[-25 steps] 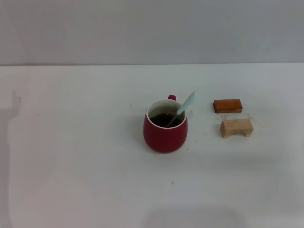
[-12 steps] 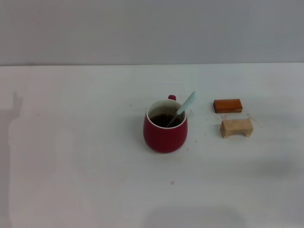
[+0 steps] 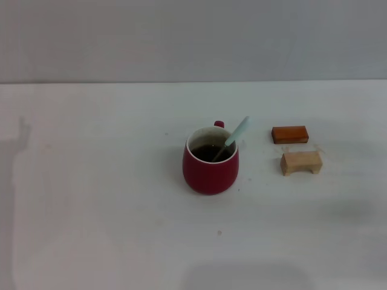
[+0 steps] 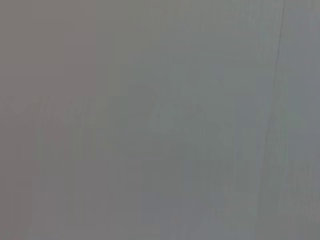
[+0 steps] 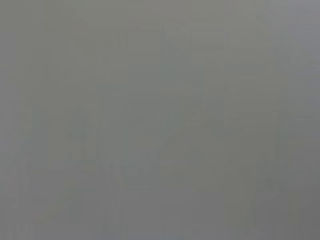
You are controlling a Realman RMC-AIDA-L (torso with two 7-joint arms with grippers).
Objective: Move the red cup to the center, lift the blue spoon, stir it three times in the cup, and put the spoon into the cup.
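The wide white desk point(image 3: 91, 199) carries everything. Near its middle stands the rounded dark red ceramic cup point(image 3: 210, 162), upright, handle turned to the far side, dark liquid inside. To its right lie an orange-brown rectangular block point(image 3: 289, 134) and, nearer, a tan wooden block point(image 3: 300, 162), apart. The slim pale-blue-handled spoon point(image 3: 237, 133) leans in the cup, handle over the right rim. Neither arm's jaws appear in any view, so nothing can be placed relative to them.
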